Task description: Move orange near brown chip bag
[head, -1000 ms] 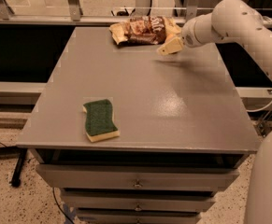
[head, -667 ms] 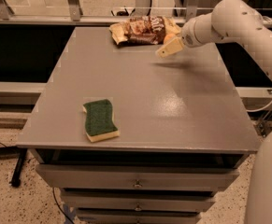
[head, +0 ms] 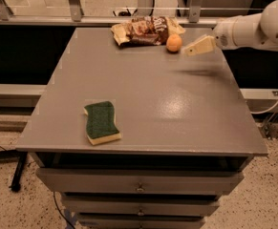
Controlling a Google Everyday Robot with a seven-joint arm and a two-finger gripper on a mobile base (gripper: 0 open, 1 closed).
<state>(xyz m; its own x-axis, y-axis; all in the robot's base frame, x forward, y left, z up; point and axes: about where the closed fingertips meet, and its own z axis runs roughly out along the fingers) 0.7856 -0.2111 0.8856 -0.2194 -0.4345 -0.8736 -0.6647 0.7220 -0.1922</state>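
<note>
- The worktop (head: 148, 94), a grey cabinet top over drawers, carries only three things: a bag and an orange at the far edge, and a sponge near the front left.
- The arm (head: 258, 27) reaches in from the right at the height of the far edge. A second ago it stretched further left, up to the bag's right end; now it has pulled back to the right.
- The bag (head: 145, 30) lies crumpled at the far middle of the worktop, where it lay before, and nothing rests on it.
- The sponge (head: 100, 122) sits well apart from all this, green face up, and has not moved.
- The gripper (head: 191, 49) hangs just right of the orange with a small gap between them, above the far right part of the worktop. It carries nothing. Whether it is spread or pressed together I cannot tell.
- The orange (head: 174, 43), hidden behind the gripper a moment ago, now sits in plain sight on the worktop, just beside the bag's right end, touching it or nearly so.
- My reading is that the orange has been let go at its goal and the arm is backing off, so the task looks done, provided the fruit does not roll.
</note>
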